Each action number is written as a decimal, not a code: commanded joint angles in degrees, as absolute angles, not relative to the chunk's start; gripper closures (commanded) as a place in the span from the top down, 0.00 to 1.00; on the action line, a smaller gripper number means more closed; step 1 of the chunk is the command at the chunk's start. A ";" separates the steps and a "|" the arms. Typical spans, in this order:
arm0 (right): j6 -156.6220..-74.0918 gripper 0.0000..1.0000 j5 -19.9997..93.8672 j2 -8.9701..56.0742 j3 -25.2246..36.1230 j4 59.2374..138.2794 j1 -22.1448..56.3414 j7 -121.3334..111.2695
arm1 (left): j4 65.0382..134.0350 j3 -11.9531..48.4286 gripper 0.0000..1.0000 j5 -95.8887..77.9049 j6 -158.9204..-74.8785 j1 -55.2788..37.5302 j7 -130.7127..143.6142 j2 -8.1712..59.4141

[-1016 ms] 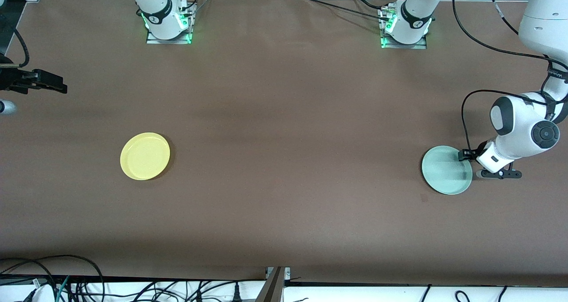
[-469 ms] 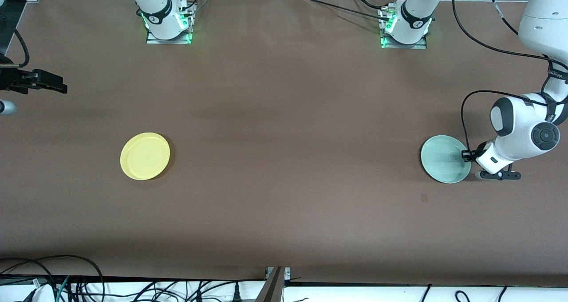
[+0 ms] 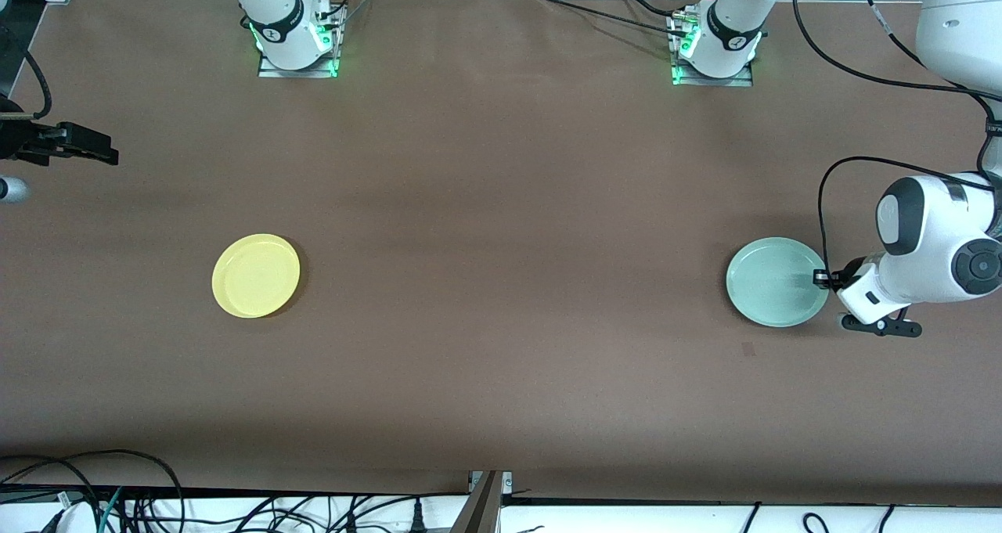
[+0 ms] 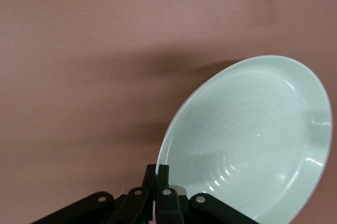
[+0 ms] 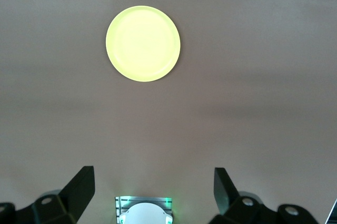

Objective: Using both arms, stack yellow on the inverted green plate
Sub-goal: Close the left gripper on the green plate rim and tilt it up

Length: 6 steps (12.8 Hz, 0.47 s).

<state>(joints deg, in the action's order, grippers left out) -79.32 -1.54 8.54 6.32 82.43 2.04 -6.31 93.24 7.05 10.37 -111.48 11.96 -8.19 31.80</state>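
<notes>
1. I see the green plate (image 3: pixel 775 282) toward the left arm's end of the table, hollow side up. In the left wrist view it is tilted, with the edge away from the grip lower, nearer the table (image 3: pixel 501 204).
2. My left gripper (image 3: pixel 819 278) sits at the plate's rim on the side toward its own arm. The fingers (image 4: pixel 156 177) are pinched tight on that rim — one on each face of it.
3. The plate is round, so it has no long axis. Its open face points up and slightly toward the wrist camera.
4. The yellow plate (image 3: pixel 256 275) lies flat toward the right arm's end, hollow side up, well apart from the green one and about level with it in the front view.
5. My right gripper (image 5: pixel 152 187) waits high over the table — fingers spread wide, holding nothing. Its wrist view looks down on the yellow plate and the right arm's base (image 3: pixel 293 36).
</notes>
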 commanded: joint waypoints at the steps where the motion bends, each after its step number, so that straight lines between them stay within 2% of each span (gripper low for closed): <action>1: -79.10 1.00 -0.79 8.88 6.06 81.65 0.79 -5.71 | 84.76 6.85 0.00 17.28 -98.31 5.29 -2.40 31.82; 6: -79.10 1.00 -0.79 9.05 6.06 81.65 0.62 -5.71 | 77.88 6.59 0.00 28.46 -82.38 -10.25 9.57 31.82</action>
<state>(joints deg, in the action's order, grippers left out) -79.32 -1.54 8.69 6.34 82.43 1.18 -6.31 81.45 7.55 24.56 -87.22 -5.19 7.24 31.21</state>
